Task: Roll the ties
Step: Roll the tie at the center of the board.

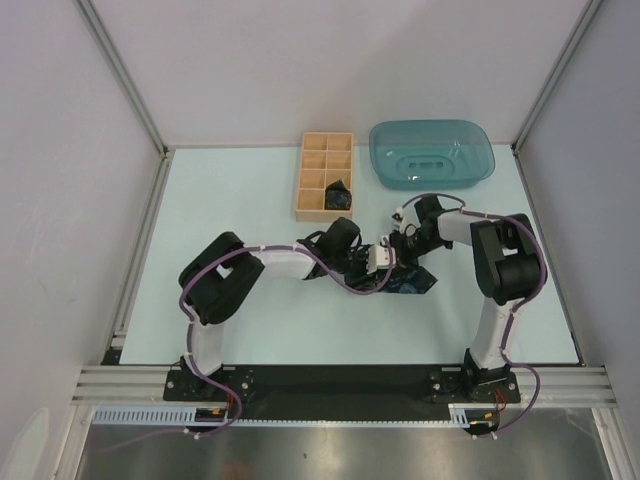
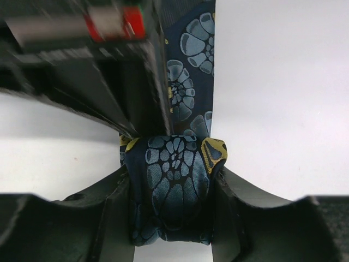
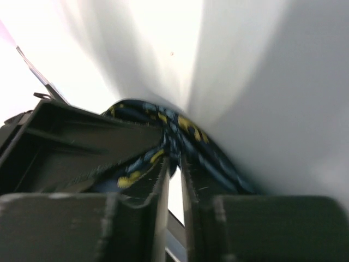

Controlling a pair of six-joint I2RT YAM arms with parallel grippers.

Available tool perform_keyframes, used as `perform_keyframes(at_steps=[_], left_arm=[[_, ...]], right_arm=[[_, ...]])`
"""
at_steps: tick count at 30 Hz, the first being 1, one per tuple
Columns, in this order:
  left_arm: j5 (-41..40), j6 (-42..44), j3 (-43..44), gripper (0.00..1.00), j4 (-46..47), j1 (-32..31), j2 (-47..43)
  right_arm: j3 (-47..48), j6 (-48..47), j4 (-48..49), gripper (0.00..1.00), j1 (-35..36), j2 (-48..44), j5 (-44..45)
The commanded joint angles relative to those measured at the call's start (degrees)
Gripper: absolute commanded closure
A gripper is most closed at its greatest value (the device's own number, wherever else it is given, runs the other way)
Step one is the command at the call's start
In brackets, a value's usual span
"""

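We're right in the middle of the table (image 1: 230, 200), where both arms meet over one tie (image 2: 173, 174). The left gripper (image 2: 170, 210) has its jaws clamped on the rolled end of it. The dark fingers (image 2: 109, 218) press against either side of that compact roll, with the blue flower pattern and a flash of yellow facing us. From the top of the roll, the unrolled strip runs straight away from the left wrist camera, flat on the white surface. It passes beside the dark body of the other arm.

Over on the right wrist view, the right gripper (image 3: 173, 161) has its fingers drawn nearly together, with just a thin slit of light between them. Navy fabric with yellow flecks bunches right at the fingertips. We can't tell whether that fabric is pinched or only lying against the tips.

From above, the loose part of the tie lies flat on the table just under and in front of the two grippers. Farther back stands the wooden box (image 1: 326, 168), and in its right column, toward the near end, sits a second tie (image 1: 338, 195), dark and bundled up. Just right of the box rests the teal tray (image 1: 432, 150), close to the right arm.
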Motion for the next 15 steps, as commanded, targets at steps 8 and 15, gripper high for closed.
perform_keyframes(at_steps=[8, 15], left_arm=[[-7.99, 2.89, 0.53, 0.63, -13.15, -0.11, -0.76], [-7.64, 2.54, 1.67, 0.57, -14.11, -0.11, 0.12]], right_arm=[[-2.77, 1.06, 0.86, 0.58, -1.86, -12.03, -6.29], [-4.44, 3.44, 4.89, 0.57, 1.48, -7.91, -5.24]])
